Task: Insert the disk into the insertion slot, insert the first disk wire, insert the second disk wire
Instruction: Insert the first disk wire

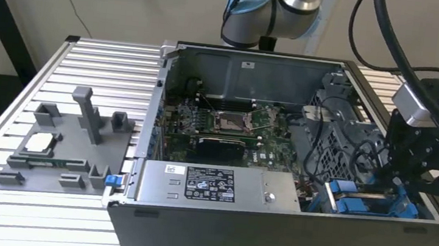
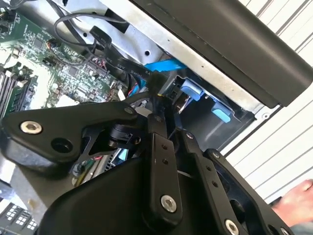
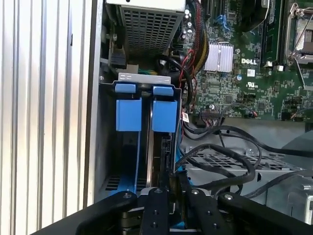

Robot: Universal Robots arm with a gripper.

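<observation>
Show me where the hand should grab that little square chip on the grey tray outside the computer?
Probably by two opposite edges, coming straight down from above. The chip lies flat on the grey tray, its broad silver face up, so only its thin sides offer a pinch.

Power-supply label: I can't make out its print.
Motherboard lettering: white, probably a maker's mark.
</observation>
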